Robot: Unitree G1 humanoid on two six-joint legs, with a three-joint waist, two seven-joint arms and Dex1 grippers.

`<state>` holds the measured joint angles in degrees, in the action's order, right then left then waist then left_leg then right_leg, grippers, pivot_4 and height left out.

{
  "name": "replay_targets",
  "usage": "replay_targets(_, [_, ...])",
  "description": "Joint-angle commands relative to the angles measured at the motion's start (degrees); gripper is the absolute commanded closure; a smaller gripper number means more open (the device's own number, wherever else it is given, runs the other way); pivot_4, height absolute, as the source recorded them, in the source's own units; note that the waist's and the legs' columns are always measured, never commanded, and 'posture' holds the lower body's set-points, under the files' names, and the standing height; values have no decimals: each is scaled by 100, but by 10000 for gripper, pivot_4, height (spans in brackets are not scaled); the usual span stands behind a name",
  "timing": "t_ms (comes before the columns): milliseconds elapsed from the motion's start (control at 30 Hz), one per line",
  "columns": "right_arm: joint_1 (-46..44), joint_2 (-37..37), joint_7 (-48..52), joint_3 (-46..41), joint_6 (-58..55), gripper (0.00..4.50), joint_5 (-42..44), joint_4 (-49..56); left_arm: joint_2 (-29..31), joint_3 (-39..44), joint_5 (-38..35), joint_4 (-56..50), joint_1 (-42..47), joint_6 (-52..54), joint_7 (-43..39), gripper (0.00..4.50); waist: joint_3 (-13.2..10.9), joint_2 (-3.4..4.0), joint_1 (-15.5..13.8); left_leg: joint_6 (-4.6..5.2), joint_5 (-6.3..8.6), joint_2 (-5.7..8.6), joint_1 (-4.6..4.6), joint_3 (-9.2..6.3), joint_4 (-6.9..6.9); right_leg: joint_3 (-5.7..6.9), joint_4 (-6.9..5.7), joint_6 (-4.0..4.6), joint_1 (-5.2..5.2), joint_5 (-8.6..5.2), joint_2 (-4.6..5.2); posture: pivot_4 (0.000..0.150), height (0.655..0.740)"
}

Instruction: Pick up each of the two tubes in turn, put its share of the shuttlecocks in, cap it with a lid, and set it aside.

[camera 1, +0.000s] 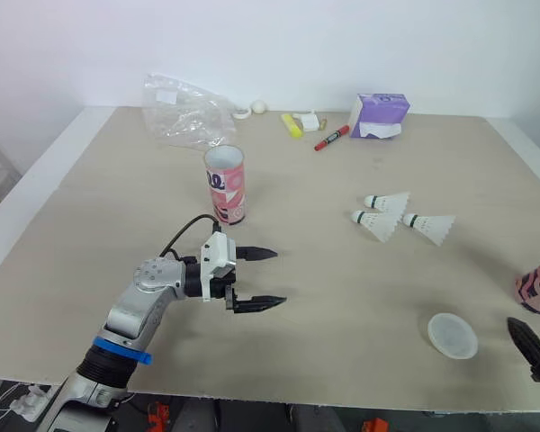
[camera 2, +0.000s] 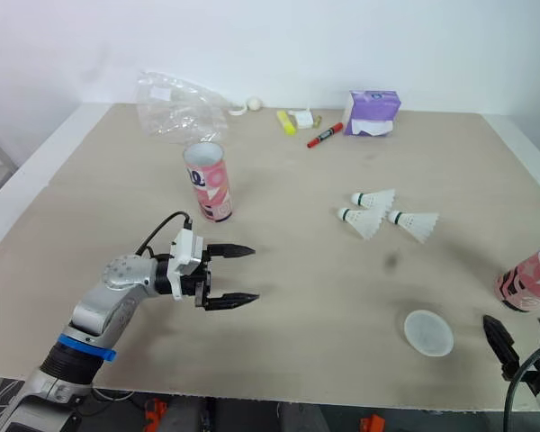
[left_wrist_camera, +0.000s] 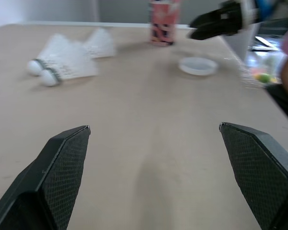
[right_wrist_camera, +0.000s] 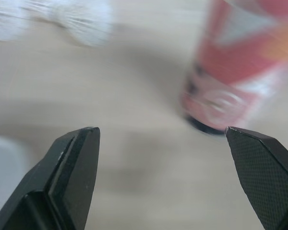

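While the left claw (camera 2: pixel 254 274) gapes over bare table (camera 2: pixel 315 297), the right claw (camera 2: pixel 525 337) gapes near the right-edge tube (camera 2: pixel 529 279).

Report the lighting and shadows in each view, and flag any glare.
Left eye view: soft, even light; faint shadows on the table under the open left gripper and beside the shuttlecocks; pale highlights on the plastic bag, no harsh glare. Left wrist view: a dim shadow streak between the fingers. Right wrist view: a soft shadow beside the base of the pink tube.
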<state>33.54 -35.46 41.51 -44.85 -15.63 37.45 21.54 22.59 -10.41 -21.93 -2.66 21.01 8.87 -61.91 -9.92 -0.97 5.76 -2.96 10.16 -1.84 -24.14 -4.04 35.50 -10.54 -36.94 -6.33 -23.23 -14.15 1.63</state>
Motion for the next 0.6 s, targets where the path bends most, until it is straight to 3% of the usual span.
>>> replay_targets(33, [-501, -346, 388, 637, -153, 386, 289, 717, -36, 261, 75, -88, -37, 51, 478, 0, -3, -27, 7, 0, 0, -3, 2, 0, 0, 1, 0, 2, 0, 1, -4, 1500, 7400])
replay_targets(200, [-1687, -555, 530, 1922, -333, 386, 144, 926, 14, 447, 123, -271, -192, 290, 991, 0, -14, -49, -23, -2, -3, 4, -9, -2, 3, 1, 1, 8, -3, 7, 0, 1500, 7400])
replay_targets(333, [-3014, -515, 917, 3025, -329, 386, -74, 349, 45, 792, 277, -539, -534, 370, 1697, 0, -25, -60, -24, -6, 0, 2, -15, -3, -3, 1, 2, 5, -9, 0, -3, 1500, 7400])
replay_targets(600, [-4209, -395, 1727, 3774, 76, 386, -483, -979, -57, 1286, 379, -294, -635, 414, 2594, 0, -30, -68, -183, -10, 3, 7, -26, -21, -3, 4, 2, -17, -1, -7, -7, 1500, 7400])
